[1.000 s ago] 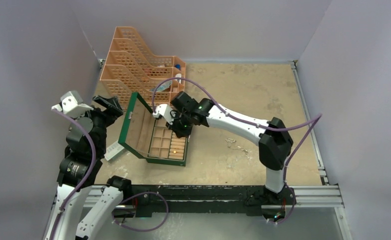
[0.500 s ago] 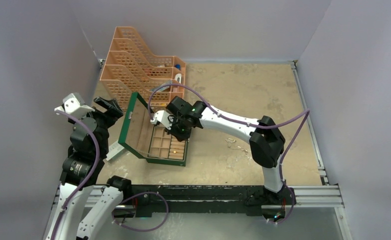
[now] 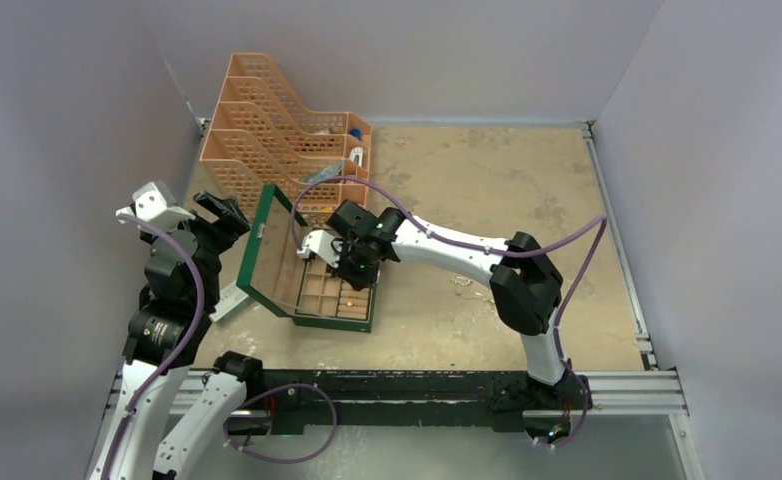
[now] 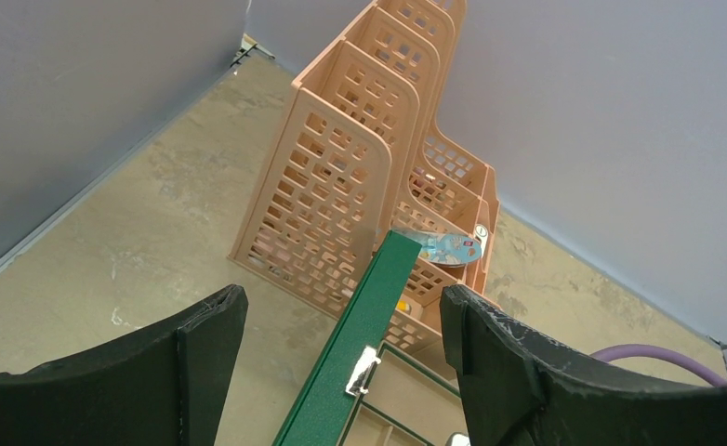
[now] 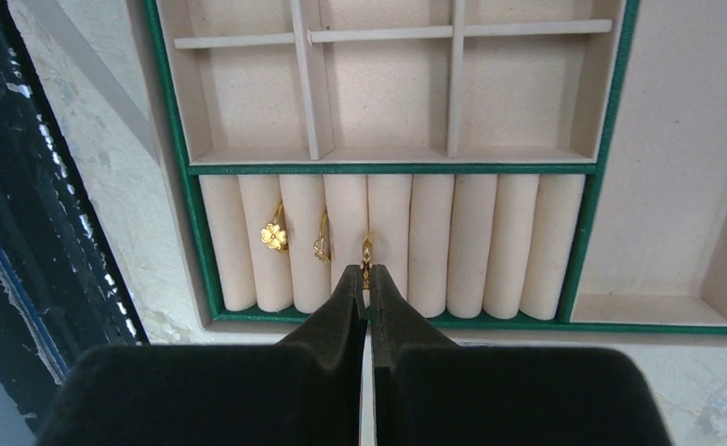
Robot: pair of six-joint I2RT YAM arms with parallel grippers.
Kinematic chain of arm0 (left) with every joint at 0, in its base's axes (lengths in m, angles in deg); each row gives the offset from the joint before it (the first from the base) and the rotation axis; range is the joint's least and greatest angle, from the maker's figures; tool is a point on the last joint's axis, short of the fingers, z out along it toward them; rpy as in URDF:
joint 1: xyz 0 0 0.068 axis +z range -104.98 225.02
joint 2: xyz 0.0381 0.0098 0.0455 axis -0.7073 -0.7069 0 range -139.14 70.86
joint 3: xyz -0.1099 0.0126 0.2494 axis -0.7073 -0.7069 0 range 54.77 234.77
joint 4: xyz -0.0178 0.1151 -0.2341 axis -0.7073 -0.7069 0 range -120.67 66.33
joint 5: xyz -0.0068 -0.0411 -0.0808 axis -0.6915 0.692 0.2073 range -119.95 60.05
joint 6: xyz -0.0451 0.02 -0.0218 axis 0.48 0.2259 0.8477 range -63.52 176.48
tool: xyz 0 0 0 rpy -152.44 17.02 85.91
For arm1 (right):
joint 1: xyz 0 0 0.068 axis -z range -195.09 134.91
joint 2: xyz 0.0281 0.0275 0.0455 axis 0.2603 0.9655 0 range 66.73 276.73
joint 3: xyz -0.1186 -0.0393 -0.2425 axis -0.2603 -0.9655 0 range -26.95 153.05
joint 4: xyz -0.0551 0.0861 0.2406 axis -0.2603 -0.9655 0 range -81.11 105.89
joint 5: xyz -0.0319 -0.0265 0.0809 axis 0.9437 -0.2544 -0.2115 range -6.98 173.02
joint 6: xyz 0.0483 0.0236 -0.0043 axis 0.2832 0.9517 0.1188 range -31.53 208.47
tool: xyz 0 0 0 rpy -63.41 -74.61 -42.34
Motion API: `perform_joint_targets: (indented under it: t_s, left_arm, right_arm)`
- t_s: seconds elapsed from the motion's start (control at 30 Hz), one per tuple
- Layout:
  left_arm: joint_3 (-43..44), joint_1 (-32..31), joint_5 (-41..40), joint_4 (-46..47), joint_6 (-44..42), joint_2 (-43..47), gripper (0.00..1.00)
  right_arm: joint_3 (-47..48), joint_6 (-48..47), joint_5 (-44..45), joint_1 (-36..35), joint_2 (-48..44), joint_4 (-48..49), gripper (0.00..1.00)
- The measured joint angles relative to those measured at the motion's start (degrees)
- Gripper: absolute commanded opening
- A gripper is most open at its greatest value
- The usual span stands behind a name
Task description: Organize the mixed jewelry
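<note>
Here the right gripper [image 5: 368, 279] is clenched on a thin gold ring [image 5: 367, 249], held at a slot between the cushion rolls [image 5: 476, 246] of the green box [image 5: 388, 168]. The ring should be pressed straight down until it is gripped by the rolls, and only then let go. Two rings [image 5: 273, 235] are seated in neighbouring slots; nothing is seen in the compartments [image 5: 383, 107] above. The left gripper [image 4: 343, 297] is spread wide beside the lid [image 4: 378, 279], no contact being visible. A blue-and-silver item [image 4: 448, 246] lies in the rack [image 4: 341, 186].
</note>
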Motion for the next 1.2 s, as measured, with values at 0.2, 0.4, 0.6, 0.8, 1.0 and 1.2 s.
perform_joint_targets:
  t_s: [0.2,0.4,0.6,0.8,1.0,1.2]
  left_arm:
    - [0.0,0.0,0.4,0.0,0.0,-0.5,0.76]
    - [0.0,0.0,0.4,0.0,0.0,-0.5,0.76]
    - [0.0,0.0,0.4,0.0,0.0,-0.6,0.76]
    - [0.0,0.0,0.7,0.0,0.0,-0.6,0.76]
    - [0.0,0.0,0.7,0.0,0.0,-0.7,0.76]
    - [0.0,0.0,0.8,0.0,0.0,-0.9,0.76]
  right_arm:
    - [0.0,0.0,0.1,-0.2,1.2,0.0,0.00]
    - [0.0,0.0,0.6,-0.4,1.3,0.2,0.00]
    - [0.0,0.0,0.6,-0.7,1.4,0.3,0.00]
    - [0.1,0.0,1.6,-1.1,2.5,0.7,0.00]
    - [0.8,0.5,2.0,-1.2,2.9,0.2,0.00]
    - [1.0,2.0,3.0,-1.2,3.0,0.1,0.16]
